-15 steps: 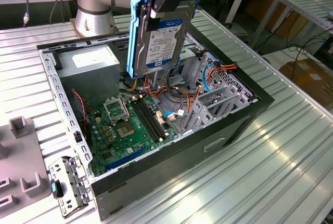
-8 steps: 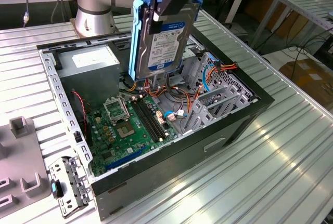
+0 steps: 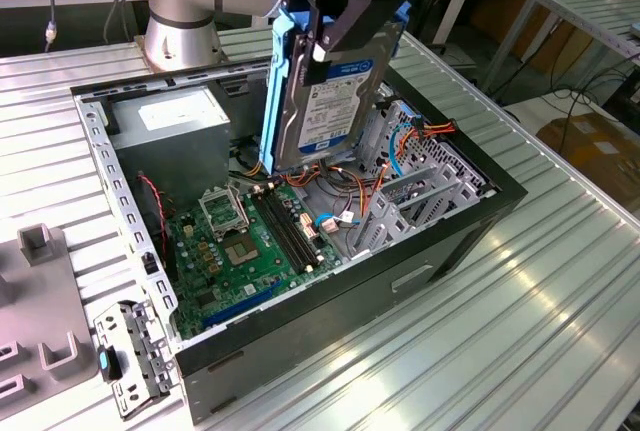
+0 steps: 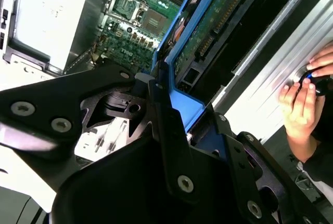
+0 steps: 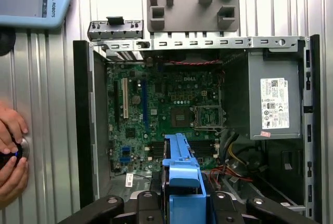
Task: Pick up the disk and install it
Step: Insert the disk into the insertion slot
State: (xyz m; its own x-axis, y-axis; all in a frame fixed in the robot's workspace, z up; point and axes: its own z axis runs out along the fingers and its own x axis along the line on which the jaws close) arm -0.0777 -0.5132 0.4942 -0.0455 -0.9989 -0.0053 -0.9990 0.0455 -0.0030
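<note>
The disk (image 3: 325, 91) hangs on edge, slightly tilted, its white-and-blue label facing the exterior view. The hand (image 3: 335, 13) sits directly above it, closed on its upper end between the blue rails. The disk's lower edge hangs above the open computer case (image 3: 440, 241), over the motherboard (image 3: 240, 241) and near the case's middle. The case lies on the ribbed metal surface (image 3: 540, 331).

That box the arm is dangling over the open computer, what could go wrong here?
The tool holds the disk on edge above loose orange cables; lowering it might pinch them. If it slipped, it could strike the motherboard. A person's hand rests beside the case, perhaps close enough to be bumped.
</note>
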